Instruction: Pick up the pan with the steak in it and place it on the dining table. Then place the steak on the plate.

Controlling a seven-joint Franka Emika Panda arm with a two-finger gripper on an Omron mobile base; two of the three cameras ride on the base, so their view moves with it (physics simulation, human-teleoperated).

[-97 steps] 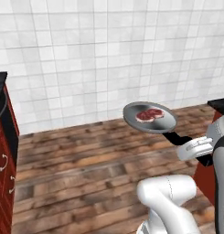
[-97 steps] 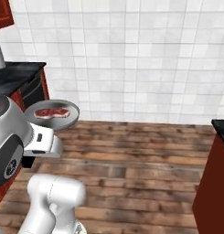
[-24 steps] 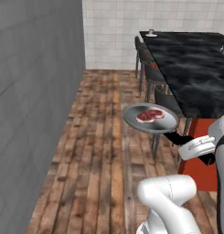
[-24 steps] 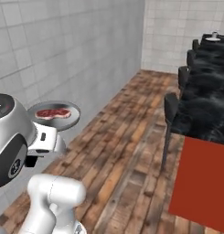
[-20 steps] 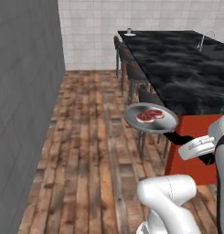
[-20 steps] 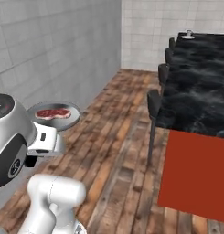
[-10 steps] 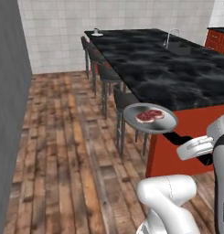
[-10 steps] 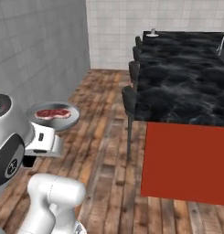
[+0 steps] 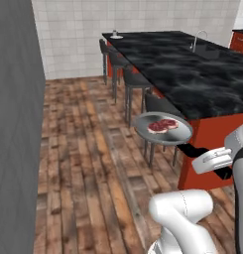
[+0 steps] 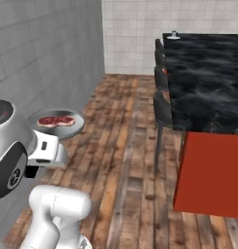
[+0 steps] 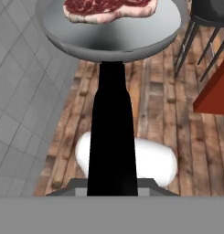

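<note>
Base turned since prior frame: desk (image 9: 192, 74) now nearer, w/ stools alongside. Fingers (image 11: 111, 183) clamped on handle of grey pan (image 9: 162, 130), held level short of desk; 1 marbled red steak (image 9: 162, 125) inside.

Even, bright rendered light with faint soft shadows, no glare, slightly coarse and soft throughout.

steak (image 11: 109, 9) cropped, far plate (image 10: 173, 36) tiny

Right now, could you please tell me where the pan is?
The pan is held up off the wooden floor by its black handle, steak inside, just short of the near end of the dining table, beside the dark stools.
</note>
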